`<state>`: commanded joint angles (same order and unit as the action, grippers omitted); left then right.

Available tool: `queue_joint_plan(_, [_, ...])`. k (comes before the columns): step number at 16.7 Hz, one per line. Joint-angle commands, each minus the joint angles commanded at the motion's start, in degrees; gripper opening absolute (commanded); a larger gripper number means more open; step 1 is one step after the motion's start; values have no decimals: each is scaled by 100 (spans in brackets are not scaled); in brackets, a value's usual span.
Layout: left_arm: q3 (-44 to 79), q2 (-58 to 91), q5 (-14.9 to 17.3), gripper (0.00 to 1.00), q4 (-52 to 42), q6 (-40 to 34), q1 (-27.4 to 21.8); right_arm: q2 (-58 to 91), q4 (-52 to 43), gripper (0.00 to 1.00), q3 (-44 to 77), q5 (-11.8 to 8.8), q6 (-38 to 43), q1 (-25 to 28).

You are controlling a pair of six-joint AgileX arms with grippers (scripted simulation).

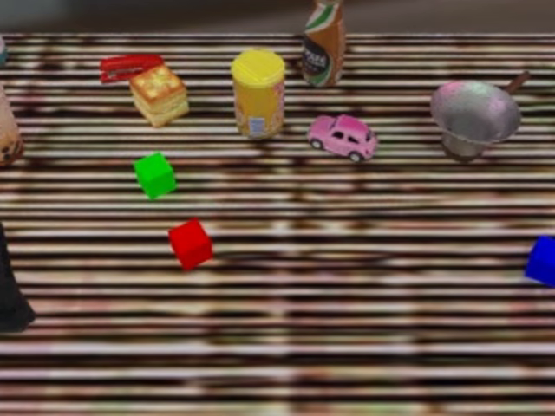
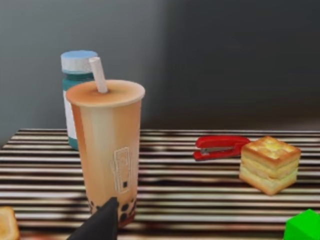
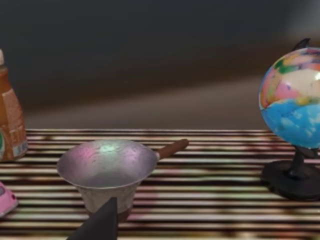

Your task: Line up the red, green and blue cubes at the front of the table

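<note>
left gripper [image 2: 102, 220] well left of green cube [image 1: 154, 174], finger spread unclear, red cube [image 1: 190, 243] beyond, blue cube [image 1: 542, 260] far right

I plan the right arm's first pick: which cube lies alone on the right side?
The blue cube, at the table's right edge; red cube and green cube sit left.

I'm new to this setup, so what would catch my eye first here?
Three bright cubes stand scattered on the striped table: the green cube and red cube left of centre, the blue cube at the right edge. Behind them stand a yellow can and a pink toy car.
</note>
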<state>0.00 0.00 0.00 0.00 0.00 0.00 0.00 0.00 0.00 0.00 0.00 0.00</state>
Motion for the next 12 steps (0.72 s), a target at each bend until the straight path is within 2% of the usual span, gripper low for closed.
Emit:
queue_joint_plan(6, [592, 595, -16, 100, -406, 235, -151, 0, 0, 100, 0, 0, 0, 0])
queue_joint_plan(12, [2874, 3293, -6, 100, -1950, 1081, -768, 0, 0, 100, 0, 0, 0, 0])
